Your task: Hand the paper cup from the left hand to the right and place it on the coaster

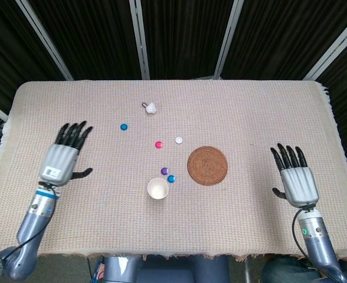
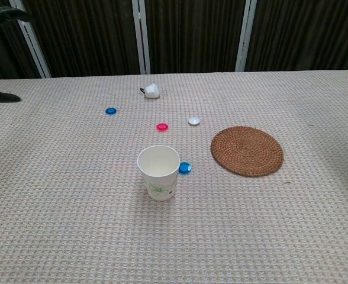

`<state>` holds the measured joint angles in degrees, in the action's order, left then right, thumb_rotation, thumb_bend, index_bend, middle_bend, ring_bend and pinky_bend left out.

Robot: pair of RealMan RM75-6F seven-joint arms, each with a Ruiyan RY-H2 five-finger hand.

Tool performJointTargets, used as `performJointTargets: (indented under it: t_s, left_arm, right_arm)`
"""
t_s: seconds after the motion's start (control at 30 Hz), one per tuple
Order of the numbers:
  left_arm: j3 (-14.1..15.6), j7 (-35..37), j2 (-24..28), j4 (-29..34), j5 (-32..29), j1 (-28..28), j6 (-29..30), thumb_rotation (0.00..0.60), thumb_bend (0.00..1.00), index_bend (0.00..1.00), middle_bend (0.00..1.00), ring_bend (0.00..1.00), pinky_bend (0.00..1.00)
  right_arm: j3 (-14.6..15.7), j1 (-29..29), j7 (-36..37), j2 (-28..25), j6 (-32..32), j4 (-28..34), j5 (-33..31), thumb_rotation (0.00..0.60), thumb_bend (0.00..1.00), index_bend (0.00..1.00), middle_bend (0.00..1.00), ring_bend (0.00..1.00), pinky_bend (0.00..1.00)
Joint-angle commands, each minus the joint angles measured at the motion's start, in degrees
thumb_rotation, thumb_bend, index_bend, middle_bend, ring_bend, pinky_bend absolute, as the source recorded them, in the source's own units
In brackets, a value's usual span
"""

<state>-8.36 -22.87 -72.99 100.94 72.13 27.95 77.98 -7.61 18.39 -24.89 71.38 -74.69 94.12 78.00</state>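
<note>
Mid-table, paper cup [image 1: 157, 188] stands upright w/ nobody holding it, just left of coaster [image 1: 208, 165], since left hand [image 1: 61, 157] & right hand [image 1: 294, 178] both hover spread, empty, at opposite edges.

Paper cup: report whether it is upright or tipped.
Upright. The paper cup stands on its base on the tablecloth, open mouth up; no robot hand touches it.

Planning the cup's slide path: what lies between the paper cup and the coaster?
A small blue disc. In the head view, the paper cup and coaster flank the blue disc, which sits right beside the cup.
</note>
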Motion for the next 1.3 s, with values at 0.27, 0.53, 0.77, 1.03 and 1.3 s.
performJointTargets:
  t_s: [0.27, 0.53, 0.77, 1.03, 1.3]
  left_arm:
    - [0.4, -4.5, 3.4, 4.5, -7.1, -8.2, 9.4, 0.600, 0.00, 0.00, 0.00, 0.00, 0.00]
    - [-0.4, -3.0, 5.6, 3.8, -6.2, -8.8, 8.8, 0.600, 0.00, 0.00, 0.00, 0.00, 0.00]
    - [-1.6, -0.4, 6.8, 1.3, -7.7, -9.0, 6.8, 0.600, 0.00, 0.00, 0.00, 0.00, 0.00]
    - [-2.2, 0.9, 7.5, 0.3, -9.2, -8.6, 4.2, 0.600, 0.00, 0.00, 0.00, 0.00, 0.00]
    - [-2.7, 3.5, 8.7, 0.0, -9.1, -8.8, 2.5, 0.600, 0.00, 0.00, 0.00, 0.00, 0.00]
  right_arm:
    - [1.4, 13.1, 10.2, -3.2, 19.7, 6.1, 9.1, 0.600, 0.00, 0.00, 0.00, 0.00, 0.00]
    - [-2.0, 24.0, 12.3, 3.7, 29.4, 4.0, 10.8, 0.600, 0.00, 0.00, 0.04, 0.00, 0.00]
    - [-5.2, 31.1, 10.0, 13.0, 34.2, -1.7, 6.3, 0.600, 0.00, 0.00, 0.07, 0.00, 0.04]
    - [-7.1, 36.1, 4.6, 20.8, 37.5, -7.7, 0.6, 0.600, 0.02, 0.00, 0.10, 0.03, 0.07]
    - [-5.6, 38.4, -3.7, 25.0, 37.0, -10.5, -6.8, 0.600, 0.08, 0.08, 0.18, 0.11, 0.07]
